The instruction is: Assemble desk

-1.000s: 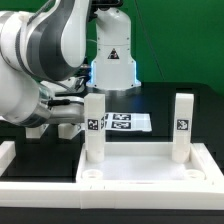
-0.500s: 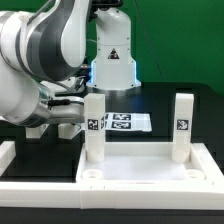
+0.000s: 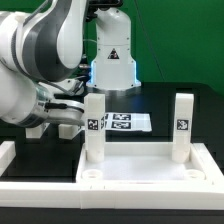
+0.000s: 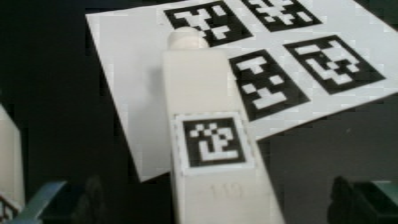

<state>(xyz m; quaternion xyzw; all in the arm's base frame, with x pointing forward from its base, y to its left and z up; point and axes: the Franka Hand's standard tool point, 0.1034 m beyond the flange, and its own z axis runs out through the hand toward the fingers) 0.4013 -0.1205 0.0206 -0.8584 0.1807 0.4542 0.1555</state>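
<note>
The white desk top (image 3: 150, 172) lies at the front with its rim up. Two white legs stand upright at its back corners, one towards the exterior view's left (image 3: 94, 130) and one towards its right (image 3: 183, 125). In the wrist view a third leg (image 4: 205, 120) with a square tag lies partly on the marker board (image 4: 134, 70). My gripper (image 4: 205, 205) is open, and its dark fingers (image 4: 45, 200) stand wide on both sides of this leg's near end without touching it. In the exterior view the gripper (image 3: 68, 126) is low over the table, partly hidden behind the left leg.
The marker board (image 3: 128, 122) lies on the black table behind the desk top. The arm's white base (image 3: 112, 60) stands behind it. A white raised border (image 3: 20, 160) runs along the exterior view's right of the desk top.
The arm has shifted only very slightly. The legs and the desk top have not moved.
</note>
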